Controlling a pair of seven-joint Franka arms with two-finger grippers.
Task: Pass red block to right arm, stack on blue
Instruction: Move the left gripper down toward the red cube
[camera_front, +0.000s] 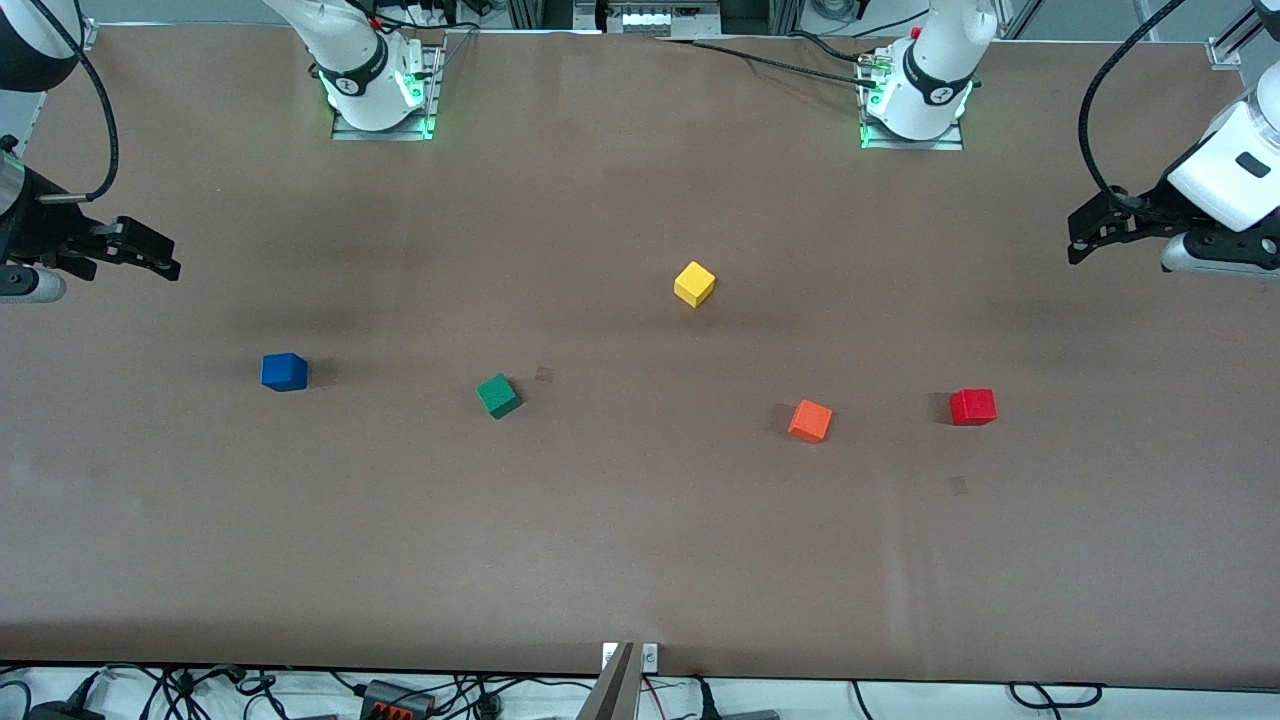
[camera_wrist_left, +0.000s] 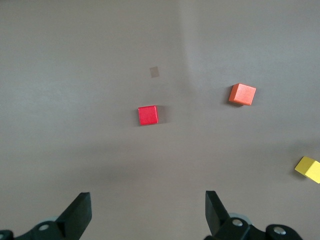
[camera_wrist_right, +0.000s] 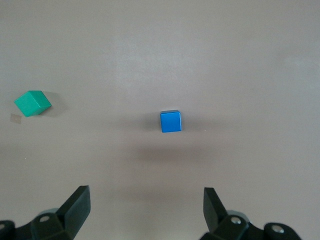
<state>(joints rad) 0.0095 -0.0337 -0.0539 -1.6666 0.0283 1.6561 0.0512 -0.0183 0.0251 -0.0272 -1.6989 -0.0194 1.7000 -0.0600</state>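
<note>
Orange cube (camera_front: 810, 420) lies beside red block (camera_front: 972, 407), both flat, unstacked.

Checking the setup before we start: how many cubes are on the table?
5. Blue cube toward the right arm's end, green cube beside it, yellow cube mid-table, orange cube, and red cube toward the left arm's end. None looks hidden.

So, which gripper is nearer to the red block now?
Left. The left gripper hangs open at the red block's end of the table. The right gripper, also open, waits at the blue cube's end.
</note>
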